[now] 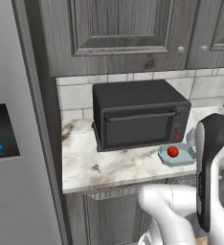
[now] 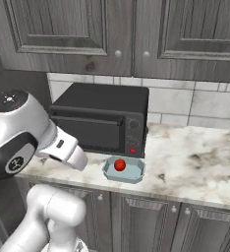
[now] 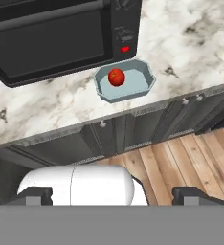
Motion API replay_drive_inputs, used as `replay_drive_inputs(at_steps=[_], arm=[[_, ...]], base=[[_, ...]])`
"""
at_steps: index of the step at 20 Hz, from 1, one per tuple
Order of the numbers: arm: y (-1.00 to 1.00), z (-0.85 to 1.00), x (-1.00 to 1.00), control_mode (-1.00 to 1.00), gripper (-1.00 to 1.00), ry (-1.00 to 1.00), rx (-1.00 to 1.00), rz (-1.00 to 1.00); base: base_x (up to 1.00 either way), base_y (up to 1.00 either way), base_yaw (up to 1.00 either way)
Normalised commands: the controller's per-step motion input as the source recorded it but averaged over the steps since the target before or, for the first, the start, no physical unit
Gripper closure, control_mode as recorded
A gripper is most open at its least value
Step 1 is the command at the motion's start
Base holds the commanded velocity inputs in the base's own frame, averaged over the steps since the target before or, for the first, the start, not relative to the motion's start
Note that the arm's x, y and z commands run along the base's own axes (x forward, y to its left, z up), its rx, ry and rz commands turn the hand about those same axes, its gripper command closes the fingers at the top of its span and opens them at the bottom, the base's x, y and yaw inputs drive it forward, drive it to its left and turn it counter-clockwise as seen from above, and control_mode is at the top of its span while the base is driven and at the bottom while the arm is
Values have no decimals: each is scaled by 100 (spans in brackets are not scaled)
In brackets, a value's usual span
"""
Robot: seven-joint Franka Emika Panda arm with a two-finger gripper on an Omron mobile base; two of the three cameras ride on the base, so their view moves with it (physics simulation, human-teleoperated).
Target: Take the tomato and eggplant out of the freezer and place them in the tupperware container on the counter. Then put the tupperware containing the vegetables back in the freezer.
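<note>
From your left base view, you are seeing the tomato [image 1: 172, 151] sitting in the tray [image 1: 182, 160] on the bench [image 1: 114, 165], just in front of the microwave's [image 1: 139, 115] right corner; the freezer [image 1: 13, 143] is standing shut at the far left with its dark panel [image 1: 3, 131] glowing, and the arm [image 1: 210, 167] is rising at the lower right, covering the tray's right end. From your right base view, you are looking at the same tray [image 2: 124, 170] near the bench's [image 2: 195, 162] front edge, touching or nearly touching the microwave's [image 2: 104, 118] front right foot, with the tomato [image 2: 119, 165] lying toward its left half; the arm [image 2: 23, 133] is crossing the left side, its end reaching just beside the tray's left. From your hand view, you are looking down at the tomato [image 3: 116, 77] resting in the left part of the tray [image 3: 138, 83], below the microwave's [image 3: 56, 38] control strip, with the cabinets [image 3: 133, 129] and wooden floor [image 3: 181, 162] beneath; the fingers [image 3: 36, 196] are standing spread wide, one tip at each bottom corner, gripping nothing, well apart from the tray.
</note>
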Motion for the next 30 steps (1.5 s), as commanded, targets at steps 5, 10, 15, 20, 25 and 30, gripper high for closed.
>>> replay_drive_inputs(at_steps=[5,10,15,20,25,30], arm=[[26,36,-48,-100,-100,12,1,-12],[6,2,-19,-100,-100,9,3,0],[0,0,-13,100,-100,0,0,0],[0,0,0,100,-100,0,0,0],[0,0,0,100,-100,0,0,0],[0,0,0,100,-100,0,0,0]], base=[[0,0,0],[0,0,0],[-80,8,-2],[-100,66,-1],[-66,100,3],[2,100,3]])
